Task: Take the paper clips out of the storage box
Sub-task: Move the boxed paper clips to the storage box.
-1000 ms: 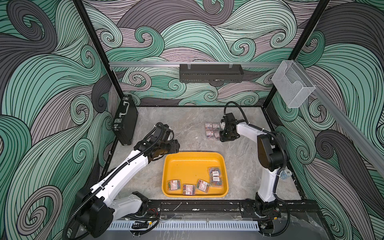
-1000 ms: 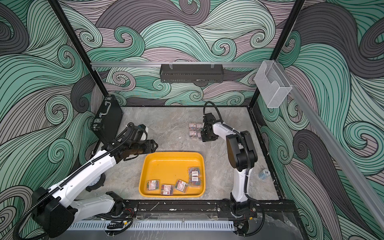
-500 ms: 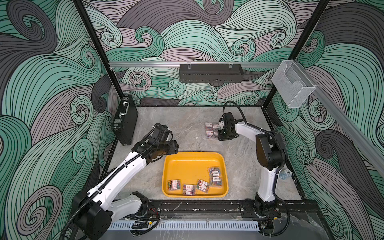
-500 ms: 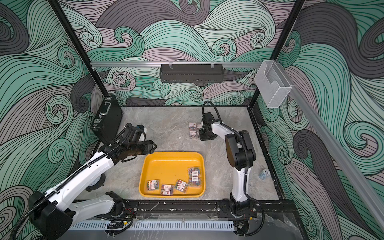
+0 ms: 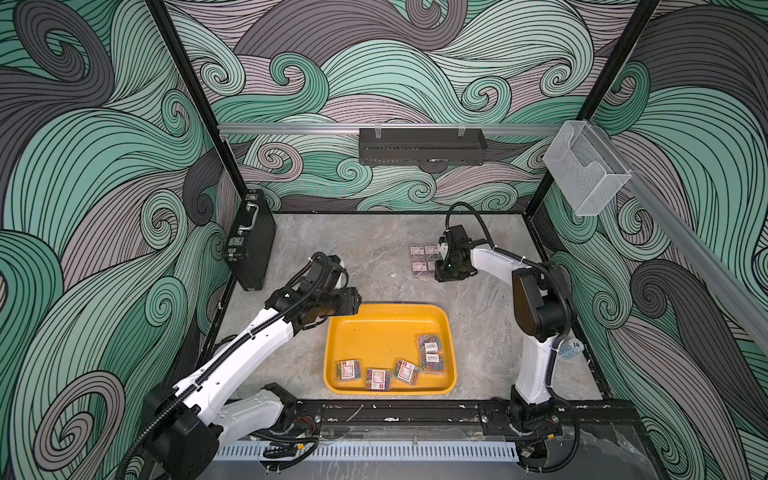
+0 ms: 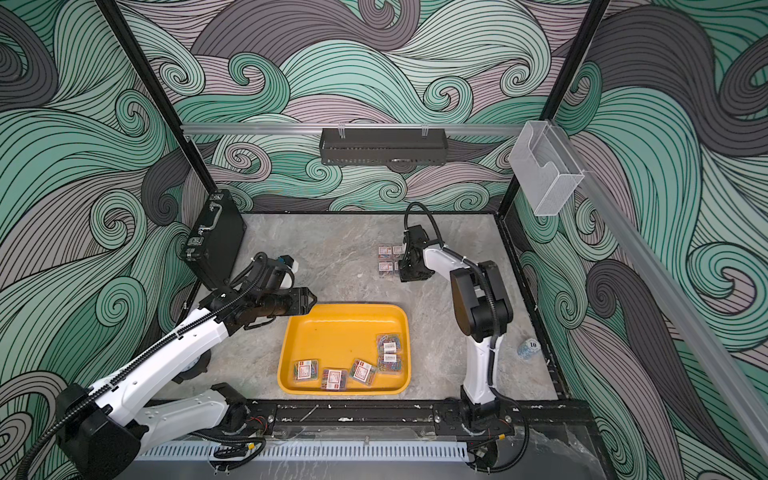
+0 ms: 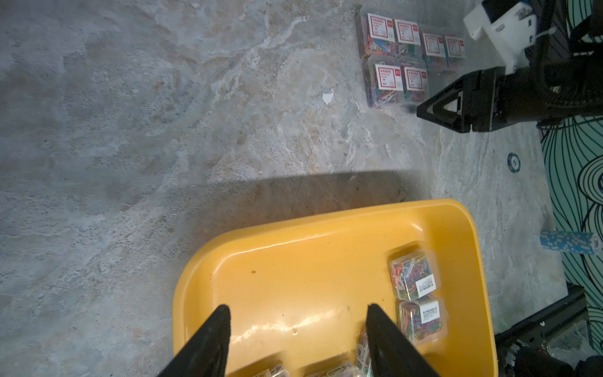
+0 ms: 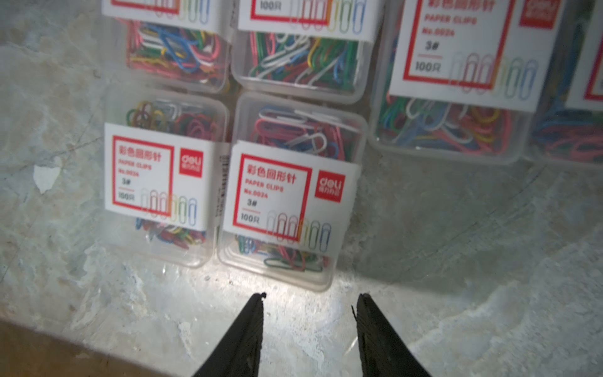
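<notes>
1. While five boxes of paper clips (image 5: 377,378) lie in the storage box (image 5: 374,332), three along its front rim and two by its right rim, that yellow tray sits at the middle of the table's (image 5: 332,249) front edge.
2. A cluster (image 7: 404,49) of six more boxes sits packed together on the table, towards the back edge and right of centre.
3. The right gripper (image 8: 310,298) is low just beside the cluster, fingers apart and empty.
4. The left gripper (image 7: 295,308) hangs above the storage box's back left corner, fingers apart and empty.
</notes>
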